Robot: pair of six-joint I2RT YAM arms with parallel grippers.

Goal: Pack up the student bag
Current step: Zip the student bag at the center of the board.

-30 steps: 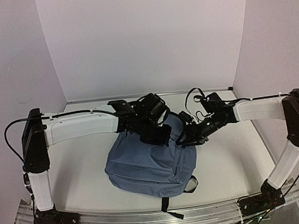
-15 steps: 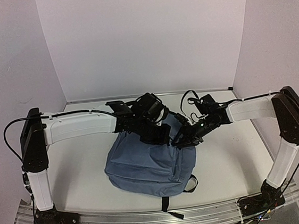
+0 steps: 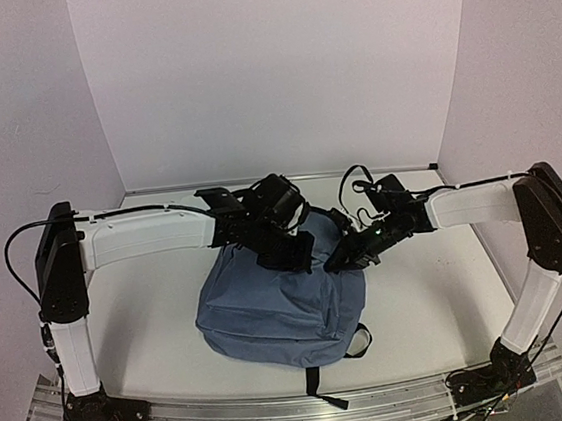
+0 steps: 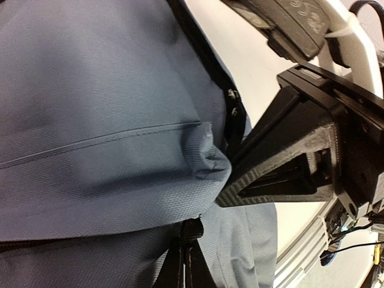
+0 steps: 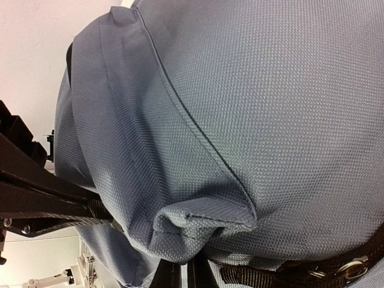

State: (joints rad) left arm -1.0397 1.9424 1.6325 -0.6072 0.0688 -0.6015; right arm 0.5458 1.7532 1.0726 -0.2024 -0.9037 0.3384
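The student bag (image 3: pixel 277 311) is a blue-grey backpack lying flat in the middle of the table, its top end towards the back wall. Both grippers meet at that top end. My left gripper (image 3: pixel 302 259) is shut on the bag's zipper pull, its fingers (image 4: pixel 180 267) pressed together under a bunched fold of the cloth. Just to its right, my right gripper (image 3: pixel 337 262) is shut on another rolled fold (image 5: pixel 198 231) at the bag's upper right edge. A black strap (image 5: pixel 288 273) with a metal ring runs beside the right fingers (image 5: pixel 168 277).
The bag's black straps (image 3: pixel 320 385) trail off its near end towards the aluminium rail (image 3: pixel 232 412) at the table's front edge. White table (image 3: pixel 147 325) shows on both sides of the bag. White walls enclose the back and sides.
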